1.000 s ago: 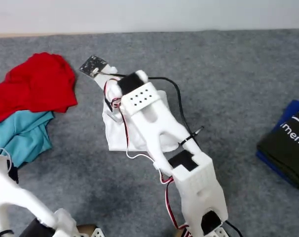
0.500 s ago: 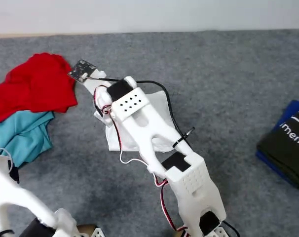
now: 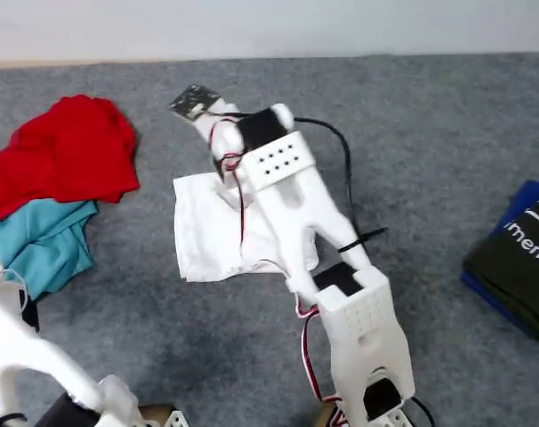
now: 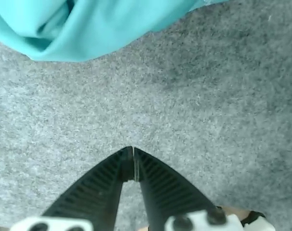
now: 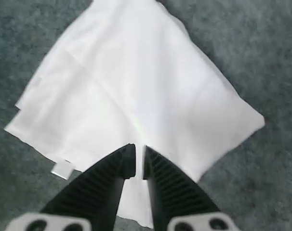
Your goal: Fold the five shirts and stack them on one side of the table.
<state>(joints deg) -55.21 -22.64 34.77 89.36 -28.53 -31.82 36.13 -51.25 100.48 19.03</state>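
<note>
One smooth white shirt (image 5: 136,82), nubby carpet (image 5: 266,38)

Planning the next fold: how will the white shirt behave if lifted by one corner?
Likely floppy: the white shirt lies flat with soft creases, so it would probably drape and unfold. Probably light, since its edges look thin. It may drag rather than slide on the fuzzy grey table cover.
</note>
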